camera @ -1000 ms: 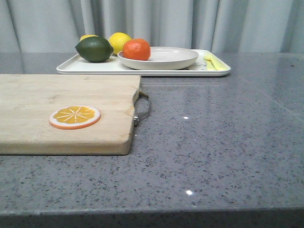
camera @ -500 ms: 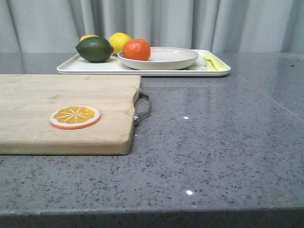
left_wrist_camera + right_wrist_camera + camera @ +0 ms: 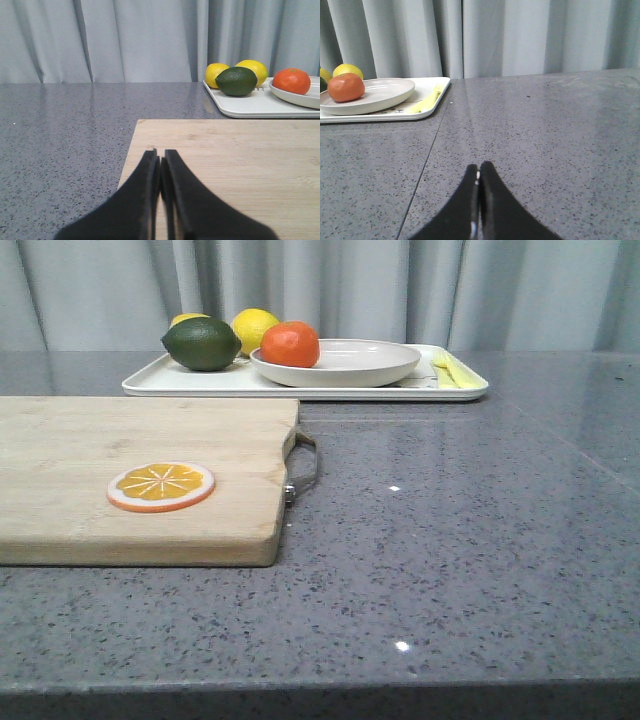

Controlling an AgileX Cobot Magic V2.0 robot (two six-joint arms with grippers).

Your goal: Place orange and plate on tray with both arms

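Observation:
The orange [image 3: 289, 344] sits in the off-white plate [image 3: 350, 365], and the plate rests on the white tray [image 3: 200, 385] at the back of the table. The orange [image 3: 291, 81], plate [image 3: 305, 98] and tray [image 3: 250, 105] also show in the left wrist view, and the orange [image 3: 345, 87], plate [image 3: 380, 95] and tray [image 3: 427, 107] in the right wrist view. My left gripper [image 3: 160, 156] is shut and empty over the wooden cutting board's corner. My right gripper [image 3: 479, 169] is shut and empty above the bare counter. Neither gripper shows in the front view.
A wooden cutting board [image 3: 100, 440] with a metal handle [image 3: 303, 468] lies at the left, an orange slice [image 3: 161, 486] on it. On the tray are a dark green lime [image 3: 202, 344], two yellow lemons [image 3: 255, 328] and a yellow utensil [image 3: 452, 370]. Grey curtains hang behind.
The whole front view has shifted a few pixels to the right. Nothing on the table has moved relative to the rest.

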